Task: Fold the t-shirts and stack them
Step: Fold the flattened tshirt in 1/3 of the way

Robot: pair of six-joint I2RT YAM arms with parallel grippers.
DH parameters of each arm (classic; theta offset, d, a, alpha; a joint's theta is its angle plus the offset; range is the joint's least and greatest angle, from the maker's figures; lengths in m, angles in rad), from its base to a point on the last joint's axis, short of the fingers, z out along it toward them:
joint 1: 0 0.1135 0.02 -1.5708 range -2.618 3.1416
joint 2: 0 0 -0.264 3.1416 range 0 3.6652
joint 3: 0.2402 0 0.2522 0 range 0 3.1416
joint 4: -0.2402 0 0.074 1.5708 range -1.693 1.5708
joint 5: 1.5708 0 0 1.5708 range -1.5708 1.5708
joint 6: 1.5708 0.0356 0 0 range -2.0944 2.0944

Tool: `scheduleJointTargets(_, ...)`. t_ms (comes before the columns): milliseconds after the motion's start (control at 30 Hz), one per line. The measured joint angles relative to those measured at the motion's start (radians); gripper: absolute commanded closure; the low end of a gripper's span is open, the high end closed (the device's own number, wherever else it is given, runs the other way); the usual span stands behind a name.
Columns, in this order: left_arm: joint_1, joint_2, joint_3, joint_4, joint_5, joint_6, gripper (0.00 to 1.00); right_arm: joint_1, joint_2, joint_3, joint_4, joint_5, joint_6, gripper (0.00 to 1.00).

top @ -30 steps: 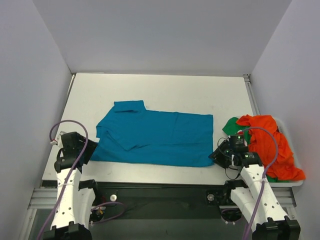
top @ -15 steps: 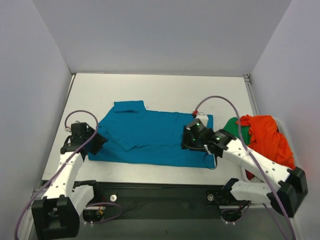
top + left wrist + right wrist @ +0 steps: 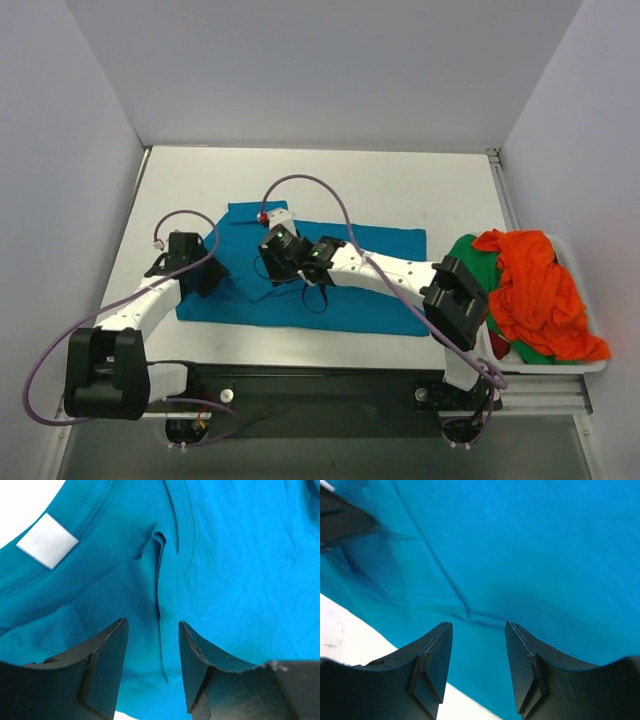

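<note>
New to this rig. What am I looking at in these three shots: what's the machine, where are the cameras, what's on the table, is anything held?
Two robot arms are bolted at the near edge of a white table. The wide picture comes from a fixed camera above and behind them. The two close-ups come from a camera on each wrist, looking past that arm's own black fingers. A teal t-shirt lies spread in the middle. An orange-red t-shirt and a green one are heaped at the right edge. The left claw and right claw are both over the teal shirt's left part, jaws open, holding nothing.
</note>
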Motion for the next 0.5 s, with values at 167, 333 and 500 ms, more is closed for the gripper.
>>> scheduleJointTargets(167, 0.008, 0.074, 0.018, 0.035, 0.005, -0.003, 0.43, 0.045, 0.142, 0.126, 0.021, -0.011, -0.056, 0.53)
scheduleJointTargets(333, 0.095, 0.059, 0.039, 0.035, 0.064, 0.005, 0.38, 0.089, 0.232, 0.176, 0.04, -0.014, -0.099, 0.54)
scheduleJointTargets(500, 0.273, -0.004, 0.088, 0.0, 0.132, 0.029, 0.36, 0.098, 0.294, 0.22, 0.042, -0.026, -0.134, 0.55)
